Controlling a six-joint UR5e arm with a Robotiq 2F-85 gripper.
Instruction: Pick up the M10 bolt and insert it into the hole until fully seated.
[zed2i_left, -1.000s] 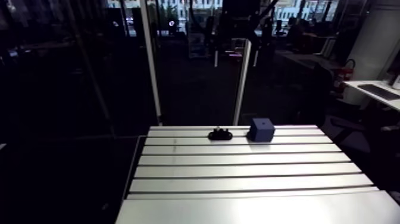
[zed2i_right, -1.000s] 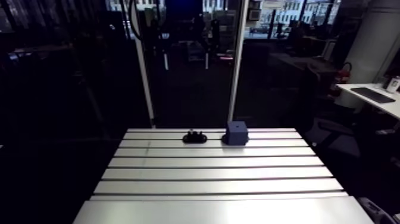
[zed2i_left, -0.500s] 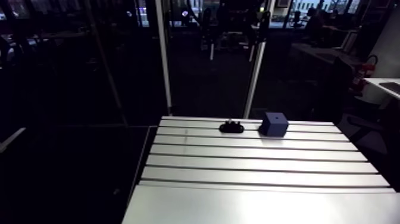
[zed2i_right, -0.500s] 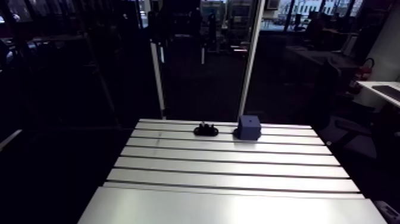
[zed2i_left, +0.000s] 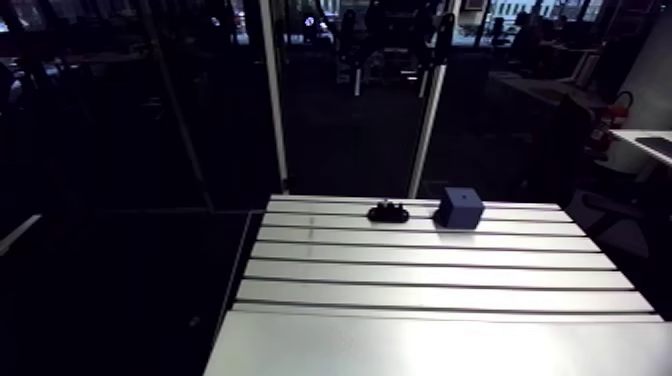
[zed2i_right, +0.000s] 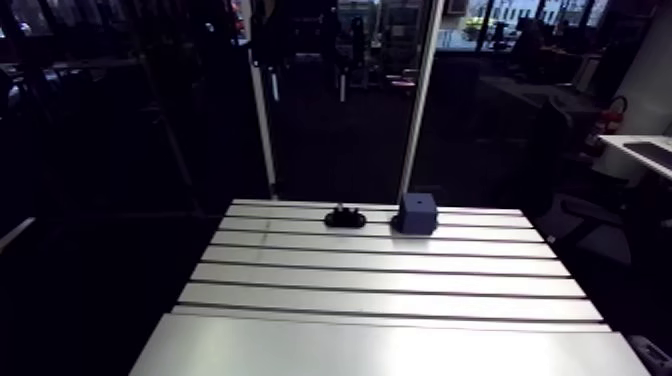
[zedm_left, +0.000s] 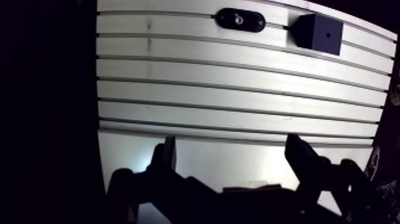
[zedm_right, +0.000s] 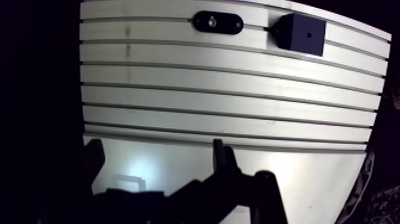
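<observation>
Our gripper (zedm_left: 232, 142) hangs over the near strip of the table (zedm_left: 196, 89), fingers spread wide and holding nothing, so the pick has not begun. Well ahead, by the far edge, the bolt (zedm_left: 239, 18) shows as a small bright spot in a black holder (zedm_left: 256, 22) (we judge the cradle keeps it upright, with the head free to grasp). Just beside it sits the blue block (zedm_left: 315, 27), its hole (zedm_left: 327, 34) apparently in the upper face, so the bolt can go in from above.
</observation>
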